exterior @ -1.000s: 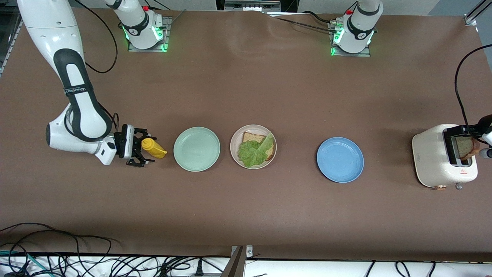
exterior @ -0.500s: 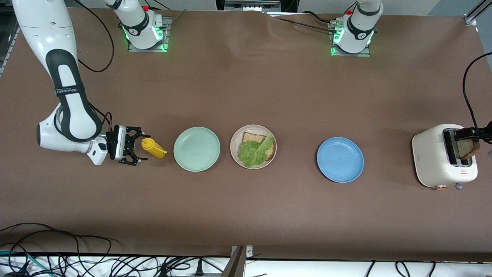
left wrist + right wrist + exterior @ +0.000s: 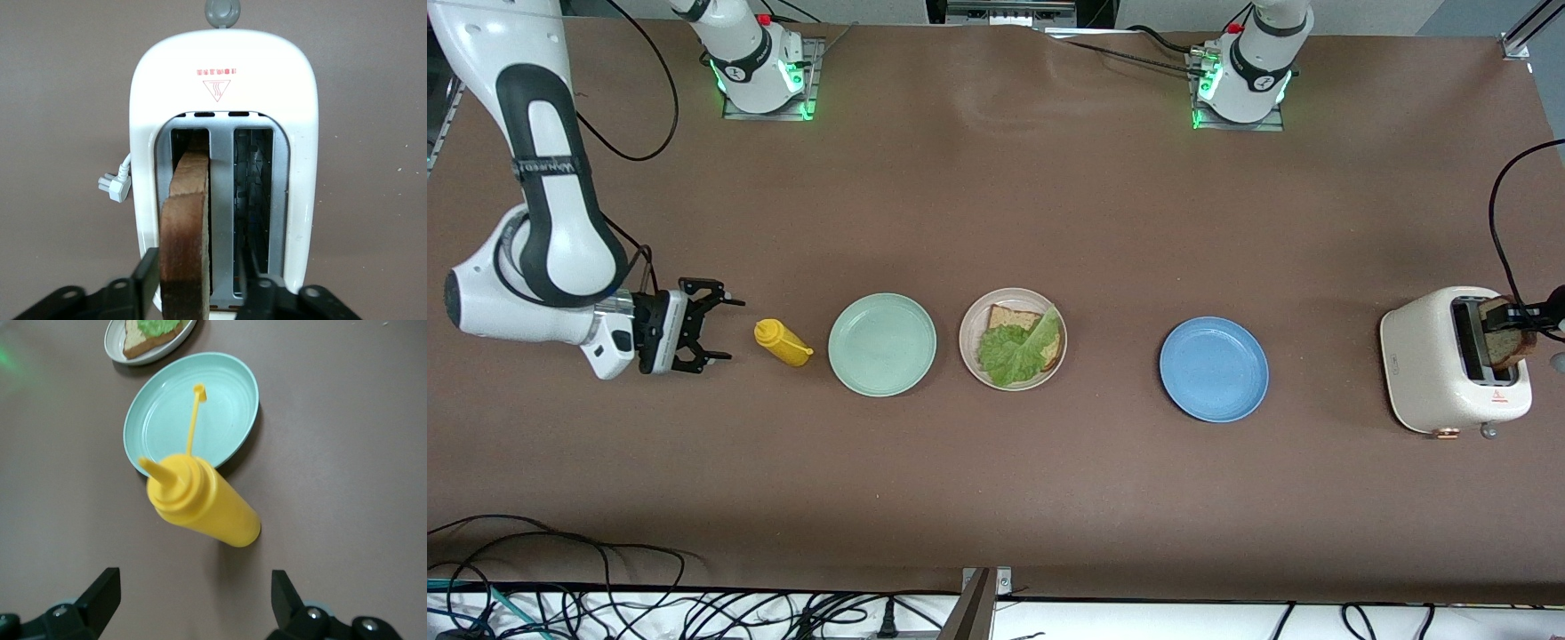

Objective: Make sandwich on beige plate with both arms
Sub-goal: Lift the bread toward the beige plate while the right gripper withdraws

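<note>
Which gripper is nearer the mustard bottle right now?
Right. The right gripper hangs open just beside the mustard bottle, apart from it; the left gripper is at the toaster, around a bread slice.

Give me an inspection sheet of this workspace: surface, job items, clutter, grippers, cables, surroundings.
Surface: brown table, flat, no spills seen.
Job's things: beige plate holds one bread slice under a lettuce leaf; second slice stands in the white toaster at the left arm's end.
Clutter: yellow squeeze bottle on its side beside the mint-green plate; blue plate.
Grippers: left gripper over the toaster, jaws on either side of the second slice; right gripper open beside the bottle, apart from it.
Cables: toaster cord on the table; loose cables along the table's near edge.
Surroundings: metal equipment beyond the table's far edge.
</note>
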